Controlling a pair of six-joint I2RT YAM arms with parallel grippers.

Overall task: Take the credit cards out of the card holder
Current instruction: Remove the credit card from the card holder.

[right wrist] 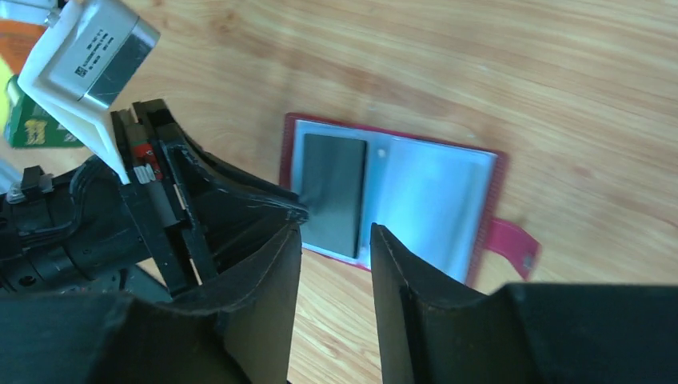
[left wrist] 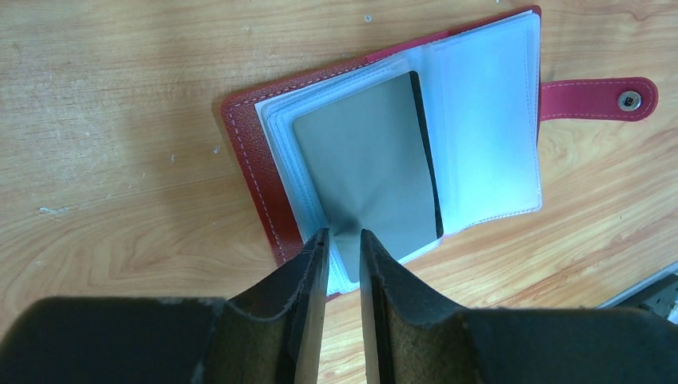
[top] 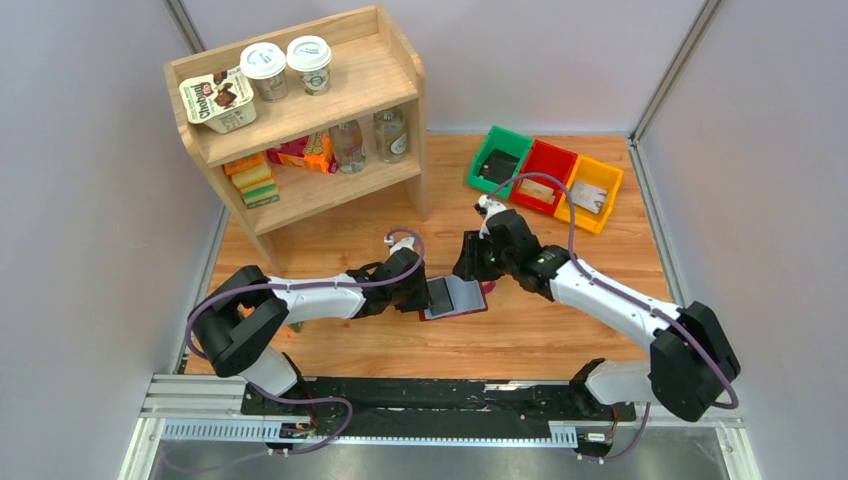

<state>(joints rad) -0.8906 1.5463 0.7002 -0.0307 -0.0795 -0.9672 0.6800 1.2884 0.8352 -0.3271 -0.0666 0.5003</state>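
The maroon card holder lies open and flat on the wooden table between both arms. In the left wrist view its red cover frames clear sleeves. A grey credit card lies on the left half, and a black card edge shows behind it. The snap tab points right. My left gripper is open by a narrow gap, with its tips on the grey card's near corner. My right gripper hovers open over the holder's far edge with nothing between its fingers.
Green, red and yellow bins stand at the back right, each with a flat item inside. A wooden shelf with cups, bottles and boxes fills the back left. The left gripper's fingers sit close beside my right one.
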